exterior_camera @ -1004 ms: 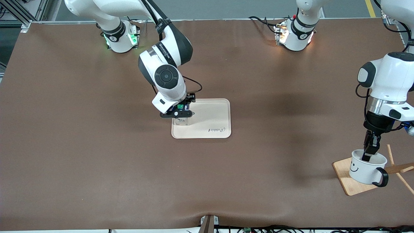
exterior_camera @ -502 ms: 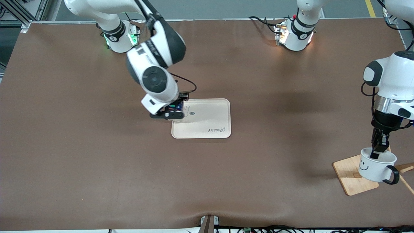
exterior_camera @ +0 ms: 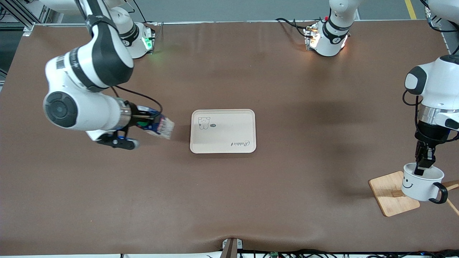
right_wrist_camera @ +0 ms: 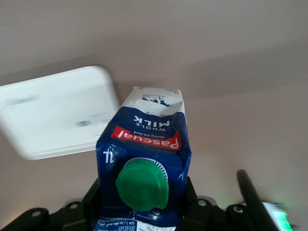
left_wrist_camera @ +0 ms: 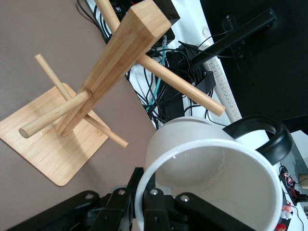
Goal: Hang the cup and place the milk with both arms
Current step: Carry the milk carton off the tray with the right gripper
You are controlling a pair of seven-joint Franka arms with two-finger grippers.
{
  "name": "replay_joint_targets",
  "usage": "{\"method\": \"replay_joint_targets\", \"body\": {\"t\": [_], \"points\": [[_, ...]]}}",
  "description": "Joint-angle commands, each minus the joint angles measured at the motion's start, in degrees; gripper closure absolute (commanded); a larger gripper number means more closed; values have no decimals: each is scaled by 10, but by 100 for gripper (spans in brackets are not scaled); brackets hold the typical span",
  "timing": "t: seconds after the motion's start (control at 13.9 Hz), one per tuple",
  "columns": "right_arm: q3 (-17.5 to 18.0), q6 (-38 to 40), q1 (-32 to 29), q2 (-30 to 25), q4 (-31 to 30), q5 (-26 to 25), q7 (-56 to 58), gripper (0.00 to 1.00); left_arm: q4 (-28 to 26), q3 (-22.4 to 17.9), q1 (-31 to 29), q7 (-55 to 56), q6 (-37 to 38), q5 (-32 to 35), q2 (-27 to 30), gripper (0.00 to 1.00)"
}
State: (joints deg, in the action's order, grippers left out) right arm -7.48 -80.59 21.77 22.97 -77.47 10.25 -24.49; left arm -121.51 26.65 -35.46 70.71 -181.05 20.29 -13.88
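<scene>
At the left arm's end of the table, the left gripper (exterior_camera: pixel 423 165) holds the cup (exterior_camera: pixel 422 186) in the air over the wooden rack (left_wrist_camera: pixel 98 79), one finger inside the mug and one outside, the pair clamped on its rim with the black loop handle (exterior_camera: pixel 440 193) turned away from the rack's post. The chief risk here appears to be a miss: the pegs (left_wrist_camera: pixel 180 86) are thin and angled, and a slightly wrong tilt of the cup would let the handle strike a peg tip or push the light rack over. The rim pinch is also narrow, so the cup could rotate in the grasp. Toward the right arm's end, the right gripper (exterior_camera: pixel 143 122) carries the milk (exterior_camera: pixel 157 125) tilted over bare tabletop, beside the cream tray (exterior_camera: pixel 247 118) and apart from it; its fingers close on the carton's upper part near the green cap (right_wrist_camera: pixel 142 186), although how firmly the pads bear is hard to judge in the wrist view. A tilted carton set down unevenly on the tray could topple.
</scene>
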Motion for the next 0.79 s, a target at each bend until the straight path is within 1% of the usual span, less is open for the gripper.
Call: {"method": "replay_joint_targets", "body": {"t": [0.0, 0.14, 0.29, 0.43, 0.5, 0.72], "points": [[8, -5, -76, -46, -76, -54, 93, 100, -19, 5, -18, 9, -11, -3, 19, 100], [8, -34, -155, -48, -105, -59, 212, 100, -20, 5, -19, 8, -11, -3, 21, 100], [8, -70, -202, -46, -142, -69, 266, 100, -19, 6, -21, 9, -12, -3, 22, 100], [8, -101, -212, -47, -172, -87, 292, 100, -20, 6, -22, 10, -13, -3, 22, 100], [8, -107, -224, -46, -175, -87, 299, 100, -22, 6, -22, 9, -14, -3, 21, 100], [8, -107, -224, -45, -176, -87, 305, 100, -19, 7, -29, 10, -15, -1, 21, 100]]}}
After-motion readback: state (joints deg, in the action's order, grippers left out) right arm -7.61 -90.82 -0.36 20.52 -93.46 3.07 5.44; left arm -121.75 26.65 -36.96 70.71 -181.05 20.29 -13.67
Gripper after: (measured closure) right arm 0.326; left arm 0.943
